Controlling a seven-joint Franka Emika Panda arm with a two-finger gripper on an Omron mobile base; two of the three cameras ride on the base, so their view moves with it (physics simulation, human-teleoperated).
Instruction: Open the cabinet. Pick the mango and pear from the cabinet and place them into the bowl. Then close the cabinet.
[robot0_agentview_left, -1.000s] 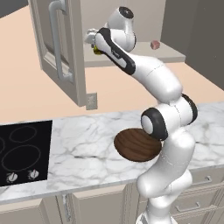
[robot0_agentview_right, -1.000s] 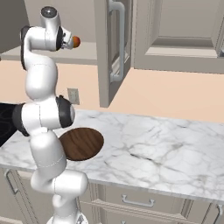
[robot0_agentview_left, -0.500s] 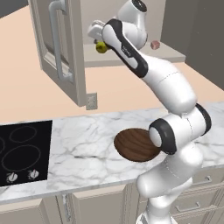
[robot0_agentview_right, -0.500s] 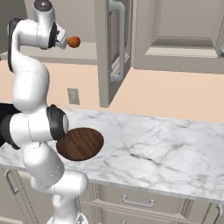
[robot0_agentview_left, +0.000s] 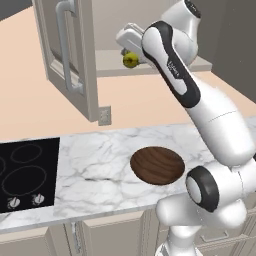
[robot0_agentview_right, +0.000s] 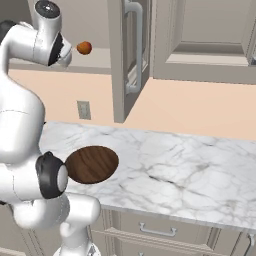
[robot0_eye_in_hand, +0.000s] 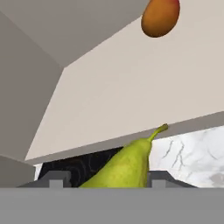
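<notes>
text: none legible | labels: none | brands, numbers, signs: none

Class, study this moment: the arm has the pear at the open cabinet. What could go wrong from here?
The yellow-green pear sits between the gripper fingertips at the shelf edge and could slip onto the marble counter. The round dark wooden bowl lies far below. The orange-red mango still waits inside the taupe cabinet.

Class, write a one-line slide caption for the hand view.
Pear between the gripper fingertips at the open cabinet shelf edge, mango deeper inside.
</notes>
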